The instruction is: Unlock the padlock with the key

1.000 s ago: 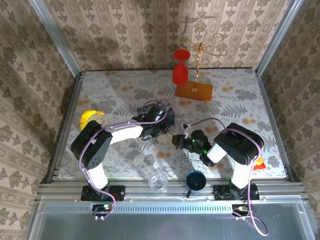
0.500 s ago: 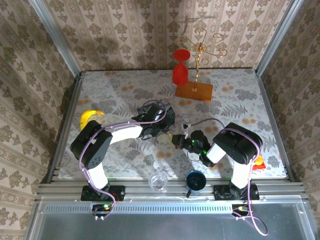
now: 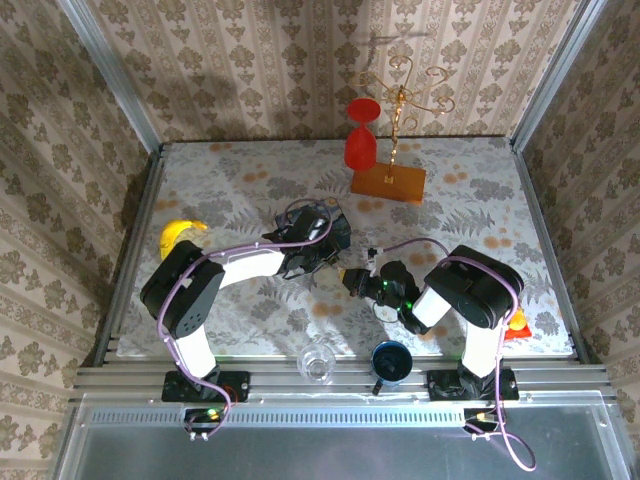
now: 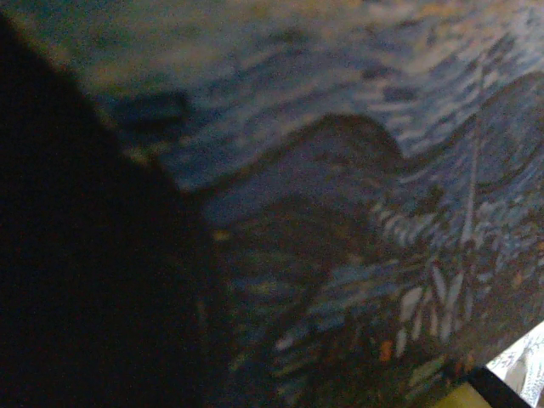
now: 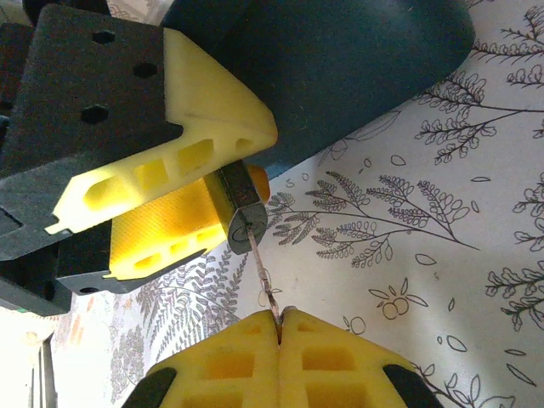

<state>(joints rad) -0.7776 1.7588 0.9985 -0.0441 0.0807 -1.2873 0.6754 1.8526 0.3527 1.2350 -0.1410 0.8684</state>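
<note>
Wallpapered walls close round the fern-printed surface [image 3: 480, 200]. Near its middle sits a blue swirl-painted tin [image 5: 340, 59], just behind the left pincer [image 5: 242, 183]. The left pincer is clenched on the padlock [image 5: 241, 214], a small dark body whose keyhole end faces the right pincer [image 5: 280, 327]. The right pincer is clenched on the key [image 5: 263, 274], and the key's thin blade meets the padlock's keyhole face.
</note>
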